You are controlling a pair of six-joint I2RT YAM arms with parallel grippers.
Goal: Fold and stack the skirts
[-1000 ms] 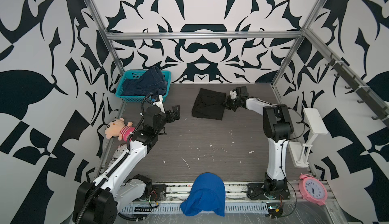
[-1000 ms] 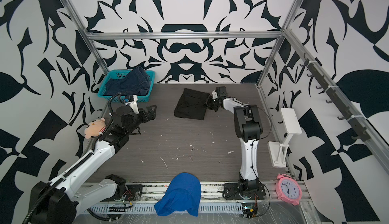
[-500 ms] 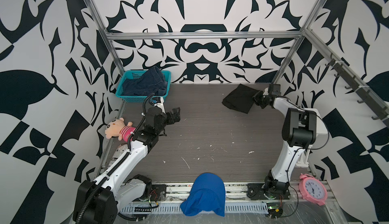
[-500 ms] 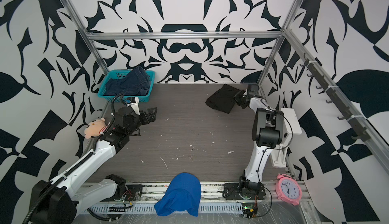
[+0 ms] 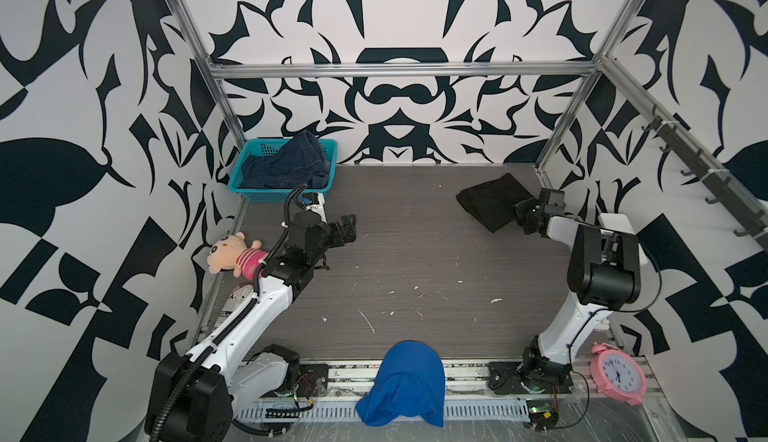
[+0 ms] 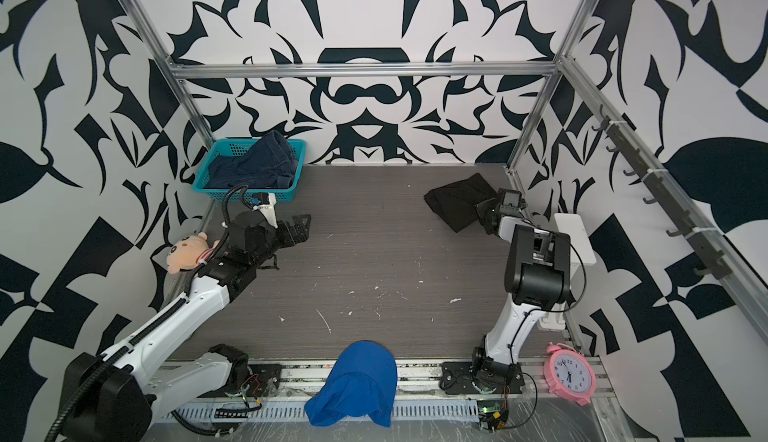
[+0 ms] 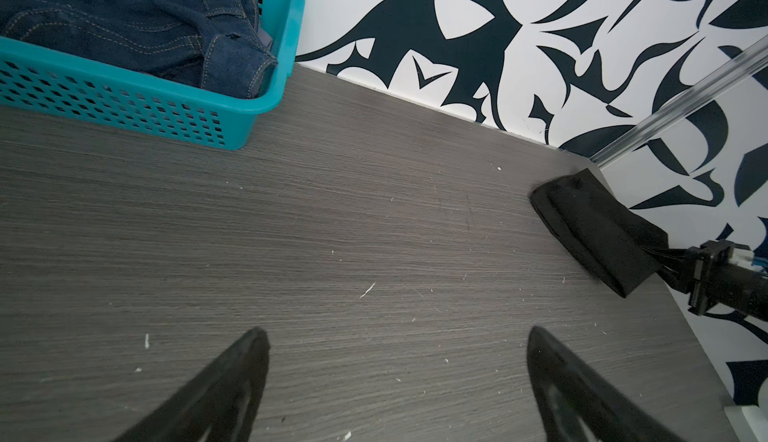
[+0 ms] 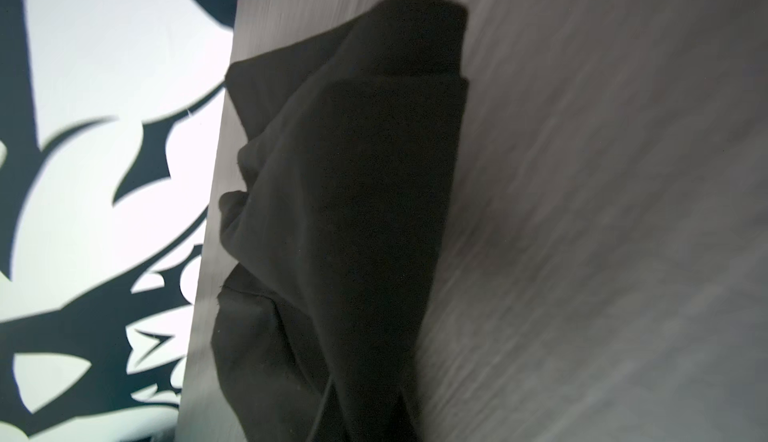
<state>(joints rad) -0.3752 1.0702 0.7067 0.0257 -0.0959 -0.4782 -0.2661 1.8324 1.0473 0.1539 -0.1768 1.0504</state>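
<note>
Upper right, black skirt [image 5: 490, 203]: folded, lying diagonal.
right gripper [image 5: 519, 214]: clenched on black skirt's edge.
left gripper [image 5: 347, 228]: spread, empty.
basket [image 5: 266, 193]: denim skirt [image 5: 286, 165].

Table [image 5: 415, 253] middle likely free; basket [image 5: 266, 194] far-left.

Left arm [image 5: 266, 300] stretches forward, left hand [image 5: 347, 229] low, fingers [image 7: 232, 381] spread wide. Right arm [image 5: 598, 269] folds at the elbow, and its right hand [image 5: 519, 214] is pinched shut on the black skirt [image 5: 489, 201] just ahead of it.
</note>
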